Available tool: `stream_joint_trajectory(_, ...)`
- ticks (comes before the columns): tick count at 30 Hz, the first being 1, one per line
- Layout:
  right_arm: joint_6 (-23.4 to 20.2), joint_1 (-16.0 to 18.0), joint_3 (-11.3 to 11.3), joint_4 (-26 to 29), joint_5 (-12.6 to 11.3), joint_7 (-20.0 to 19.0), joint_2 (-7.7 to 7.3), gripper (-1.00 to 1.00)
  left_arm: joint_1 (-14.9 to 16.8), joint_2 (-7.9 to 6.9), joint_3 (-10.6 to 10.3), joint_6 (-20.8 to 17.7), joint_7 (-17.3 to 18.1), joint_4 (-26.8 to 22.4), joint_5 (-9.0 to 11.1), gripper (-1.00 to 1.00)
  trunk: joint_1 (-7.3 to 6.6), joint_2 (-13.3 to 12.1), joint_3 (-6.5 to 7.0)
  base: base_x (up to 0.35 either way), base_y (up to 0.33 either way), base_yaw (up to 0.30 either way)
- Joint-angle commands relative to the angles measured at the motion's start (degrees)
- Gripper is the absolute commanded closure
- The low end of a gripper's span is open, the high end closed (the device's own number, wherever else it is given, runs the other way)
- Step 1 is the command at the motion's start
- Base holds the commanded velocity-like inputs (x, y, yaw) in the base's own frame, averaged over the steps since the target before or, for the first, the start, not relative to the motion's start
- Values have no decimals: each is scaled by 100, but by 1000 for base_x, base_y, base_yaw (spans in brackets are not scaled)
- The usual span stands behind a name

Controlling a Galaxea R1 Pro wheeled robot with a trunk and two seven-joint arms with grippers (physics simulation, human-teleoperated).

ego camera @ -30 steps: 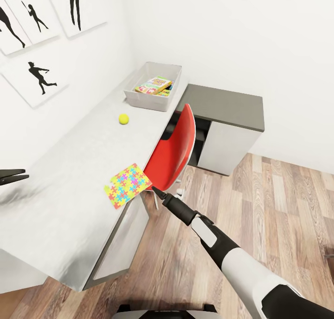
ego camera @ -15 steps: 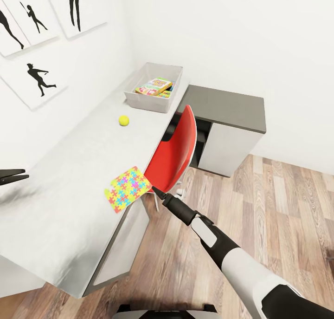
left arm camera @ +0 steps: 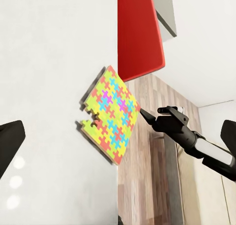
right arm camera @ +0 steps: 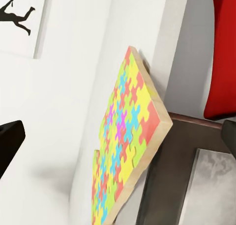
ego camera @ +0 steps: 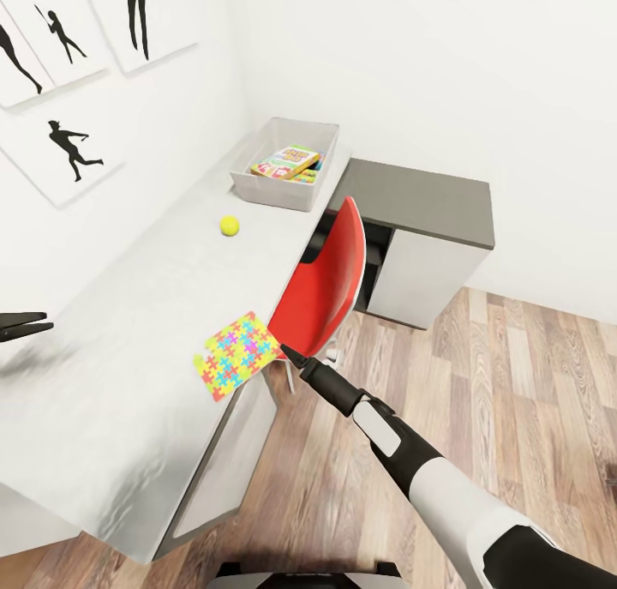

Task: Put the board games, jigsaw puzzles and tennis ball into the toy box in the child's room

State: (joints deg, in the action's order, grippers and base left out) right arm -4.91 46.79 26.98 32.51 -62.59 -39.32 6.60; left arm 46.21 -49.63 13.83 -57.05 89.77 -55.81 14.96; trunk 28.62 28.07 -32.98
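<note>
A colourful jigsaw puzzle (ego camera: 238,355) lies on the light-grey table (ego camera: 146,315), one corner jutting over the front edge. My right gripper (ego camera: 285,351) sits at that corner, tips against it. In the right wrist view its dark fingers (right arm camera: 9,142) stand wide apart, open, with the puzzle (right arm camera: 125,151) straight ahead. The left gripper (ego camera: 26,325) hovers open over the table's left part and looks at the puzzle (left arm camera: 110,114). A tennis ball (ego camera: 229,225) rests farther back. The toy box (ego camera: 296,195) at the far end holds board games (ego camera: 287,162).
A red chair (ego camera: 326,285) is tucked under the table right beside the puzzle and my right arm. The lower dark-grey desk section (ego camera: 420,199) stands behind it. Wood floor (ego camera: 514,375) spreads to the right. Framed silhouettes hang on the left wall.
The whole view has drifted slightly downward. The puzzle sits a little nearer to me along the table edge. My right gripper stays at its corner and the left gripper holds still.
</note>
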Motion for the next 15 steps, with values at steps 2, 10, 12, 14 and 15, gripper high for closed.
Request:
stream_joint_trajectory(2,-45,5,9,-5,-61,-17,-1,-100,2,-3,0,-61,23,0,-2,-100,2,8,-7,5,2,0)
stream_joint_trajectory(10,-45,5,9,-6,-58,-14,-1,-100,2,-3,2,-61,23,0,0,-100,2,8,-7,8,1,0)
stream_joint_trajectory(12,-45,5,9,-7,-54,-14,1,-100,2,-3,1,-61,23,0,-1,-100,2,8,-7,5,0,0)
stream_joint_trajectory(14,-45,5,9,-7,-53,-4,5,-100,2,-3,2,-61,23,0,-2,-100,2,8,-7,2,0,0)
stream_joint_trajectory(15,-45,5,9,-11,-51,4,5,-100,2,-3,3,-61,23,0,-2,-100,2,8,-7,1,0,0)
